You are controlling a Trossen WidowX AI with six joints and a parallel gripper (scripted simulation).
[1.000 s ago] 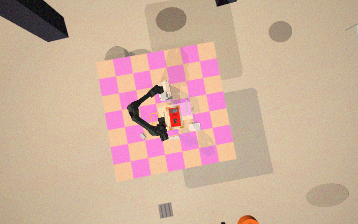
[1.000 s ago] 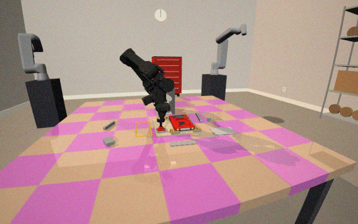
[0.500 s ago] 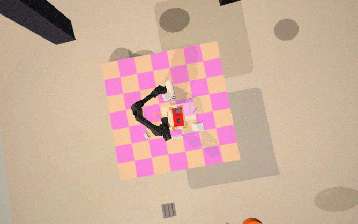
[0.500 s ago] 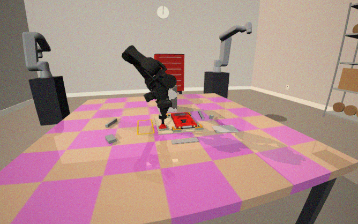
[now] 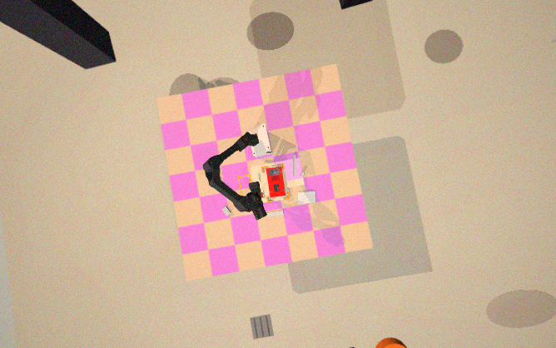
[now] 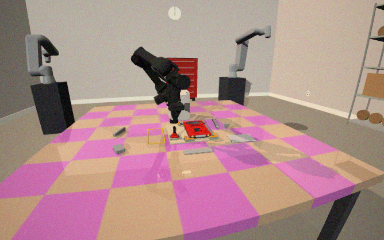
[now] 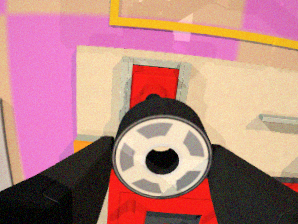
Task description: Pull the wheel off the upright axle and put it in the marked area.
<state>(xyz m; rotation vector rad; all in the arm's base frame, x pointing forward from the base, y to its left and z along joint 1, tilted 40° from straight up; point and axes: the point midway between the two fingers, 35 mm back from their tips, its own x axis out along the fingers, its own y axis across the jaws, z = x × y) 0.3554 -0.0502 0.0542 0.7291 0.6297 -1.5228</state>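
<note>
The gripper (image 5: 261, 194) (image 6: 173, 123) (image 7: 161, 149), part-open, clamps 1 wheel (image 7: 127, 156); lift clear, then carry level toward the exterior view's 8 o'clock.

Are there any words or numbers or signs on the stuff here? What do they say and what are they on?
No words or numbers can be read.
Wall clock: a hand shows, but no readable numbers.
Red toy car: dark patches, no readable letters.
Wheel: no writing that can be read.
</note>
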